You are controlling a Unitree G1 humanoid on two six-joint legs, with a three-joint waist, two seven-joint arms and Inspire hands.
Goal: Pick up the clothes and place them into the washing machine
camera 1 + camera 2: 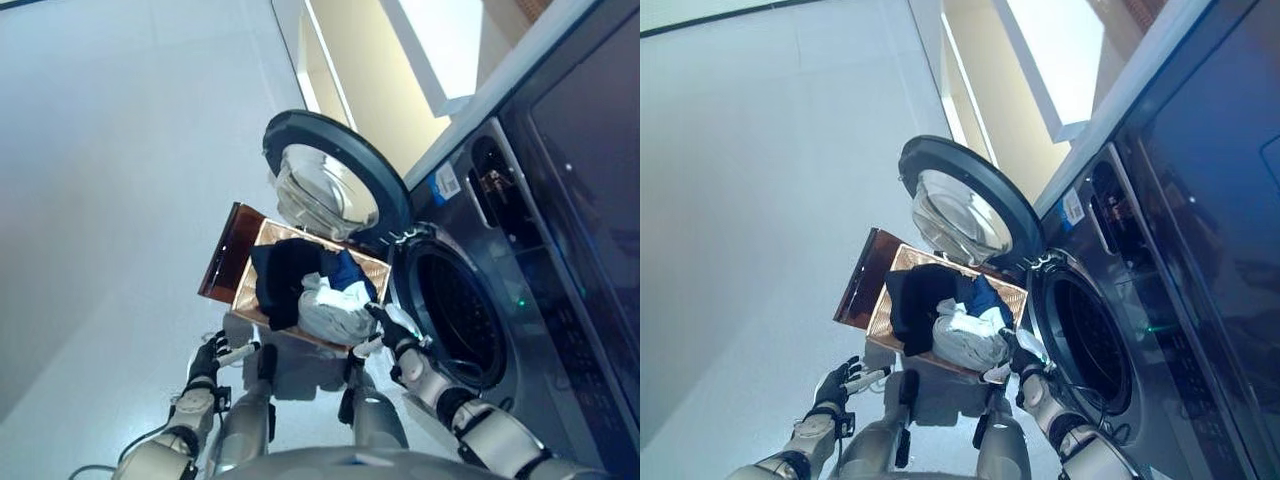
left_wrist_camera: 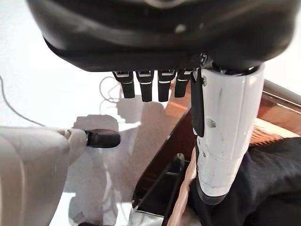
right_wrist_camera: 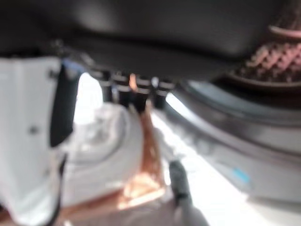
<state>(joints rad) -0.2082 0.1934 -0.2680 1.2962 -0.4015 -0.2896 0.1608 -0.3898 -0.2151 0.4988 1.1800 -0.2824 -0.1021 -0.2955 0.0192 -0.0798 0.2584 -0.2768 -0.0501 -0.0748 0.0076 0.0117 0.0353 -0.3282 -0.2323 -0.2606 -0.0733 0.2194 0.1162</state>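
Here, at the far left, the robot's left hand (image 1: pixel 207 358) is seen low over the pale glossy floor (image 1: pixel 110 200), just short of the basket's near corner; its fingers (image 2: pixel 143 85) are only loosely bent, nothing is held in them, and the white-covered thumb (image 2: pixel 225 136) is stretched out beside the basket's dark brown wooden frame (image 2: pixel 160 165). To the right of it, the rectangular woven basket of light brown wicker (image 1: pixel 245 290) is set on the floor in front of the machine. The clothes are piled inside it: a black garment (image 1: pixel 285 280) on the left, a blue garment (image 1: pixel 347 270) behind, and a white crumpled garment (image 1: pixel 335 310) on the near right side. Above the basket, the round grey door with a glass bowl (image 1: pixel 325 185) is swung fully open. The right hand (image 1: pixel 392 325) is placed at the white garment's right edge, beside the drum opening; the cloth is not gripped. Furthest right, the dark grey front-loading washing machine (image 1: pixel 560 250) is seen with its dark drum (image 1: pixel 455 310), in which no clothes can be made out.
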